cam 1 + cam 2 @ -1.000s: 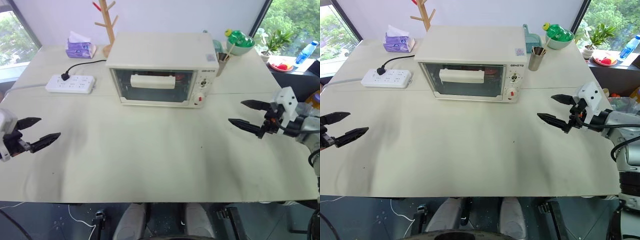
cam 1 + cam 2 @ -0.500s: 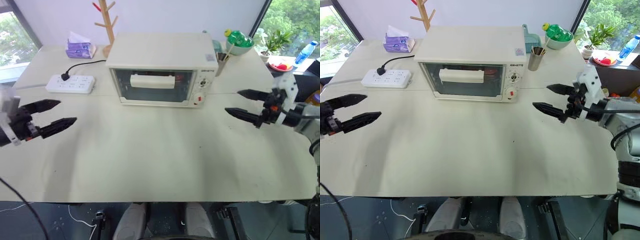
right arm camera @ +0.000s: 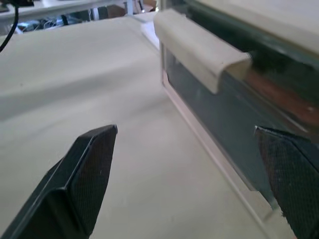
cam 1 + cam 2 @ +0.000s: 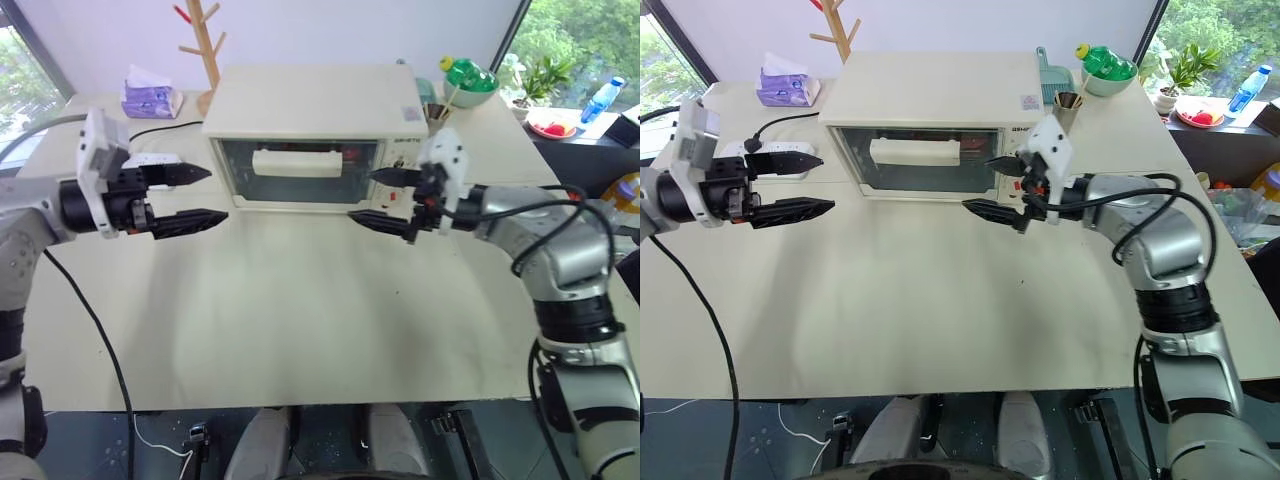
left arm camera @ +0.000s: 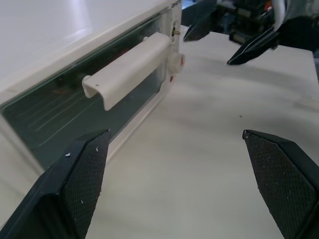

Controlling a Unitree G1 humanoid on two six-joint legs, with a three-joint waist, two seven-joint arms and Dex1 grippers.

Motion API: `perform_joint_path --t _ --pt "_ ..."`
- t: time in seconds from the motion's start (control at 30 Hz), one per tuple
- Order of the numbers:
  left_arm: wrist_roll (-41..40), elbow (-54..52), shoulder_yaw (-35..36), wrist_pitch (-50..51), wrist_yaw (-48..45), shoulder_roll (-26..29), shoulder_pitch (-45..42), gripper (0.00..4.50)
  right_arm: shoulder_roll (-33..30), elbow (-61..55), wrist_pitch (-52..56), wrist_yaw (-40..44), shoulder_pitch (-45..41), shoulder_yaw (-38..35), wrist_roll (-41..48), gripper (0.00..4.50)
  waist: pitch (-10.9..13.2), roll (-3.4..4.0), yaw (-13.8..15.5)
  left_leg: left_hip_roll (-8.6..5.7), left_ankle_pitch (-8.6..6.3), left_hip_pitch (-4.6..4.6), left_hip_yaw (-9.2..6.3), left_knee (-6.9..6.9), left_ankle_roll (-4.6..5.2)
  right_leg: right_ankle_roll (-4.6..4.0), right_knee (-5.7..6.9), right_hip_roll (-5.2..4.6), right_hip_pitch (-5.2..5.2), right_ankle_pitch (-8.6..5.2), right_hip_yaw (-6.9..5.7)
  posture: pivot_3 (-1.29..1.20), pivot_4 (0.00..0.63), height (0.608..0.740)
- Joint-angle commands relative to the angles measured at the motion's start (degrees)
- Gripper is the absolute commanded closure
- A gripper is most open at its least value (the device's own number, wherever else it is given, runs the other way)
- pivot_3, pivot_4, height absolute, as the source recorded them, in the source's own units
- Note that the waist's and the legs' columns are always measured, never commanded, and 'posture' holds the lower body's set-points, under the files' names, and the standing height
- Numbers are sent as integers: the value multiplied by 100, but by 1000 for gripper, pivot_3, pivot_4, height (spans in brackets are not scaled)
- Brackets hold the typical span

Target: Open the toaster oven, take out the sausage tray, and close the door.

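Note:
The cream-white toaster oven (image 4: 312,105) stands at the back middle of the table. Its glass door (image 4: 300,178) is shut, with the white bar handle (image 4: 296,162) across its upper part. The sausage tray is mostly hidden behind the glass; only a reddish patch (image 3: 281,97) shows inside. My left gripper (image 4: 218,193) hovers open just left of the door, pointing right. My right gripper (image 4: 361,196) hovers open at the door's right end, pointing left, in front of the knob panel. Both are empty. The handle (image 5: 129,67) lies ahead of the left fingers (image 5: 82,179).
Behind my left gripper lies a white power strip (image 4: 780,160) with a black cable. A tissue box (image 4: 146,95) and a wooden rack (image 4: 205,45) stand at the back left. A metal cup (image 4: 1070,105) and a green bowl (image 4: 468,80) sit back right. The table (image 4: 300,310) reaches forward.
Both arms have swung inward from the table's sides to the oven's front: the left gripper went right and up, the right gripper went left. Both stayed open.

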Motion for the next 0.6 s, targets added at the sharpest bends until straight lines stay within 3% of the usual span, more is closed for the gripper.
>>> perform_joint_path --t 0.03,0.33,0.6 --pt "36 58 44 -24 -108 40 -234 42 263 362 -343 -82 -336 159 -306 0 0 0 -3 0 0 0 1 -1 0 0 3 0 -3 0 2 0 150 740" --pt "164 106 182 -64 -153 151 -125 42 928 1315 -879 -29 -944 393 -768 0 0 0 -8 0 12 -1 -2 0 -18 -7 33 5 -21 4 7 0 150 740" --pt "323 268 285 -189 -36 120 -79 42 1097 881 -803 313 -936 410 -607 0 0 0 -9 0 20 0 -4 4 -31 -9 74 8 -38 3 15 0 150 740"
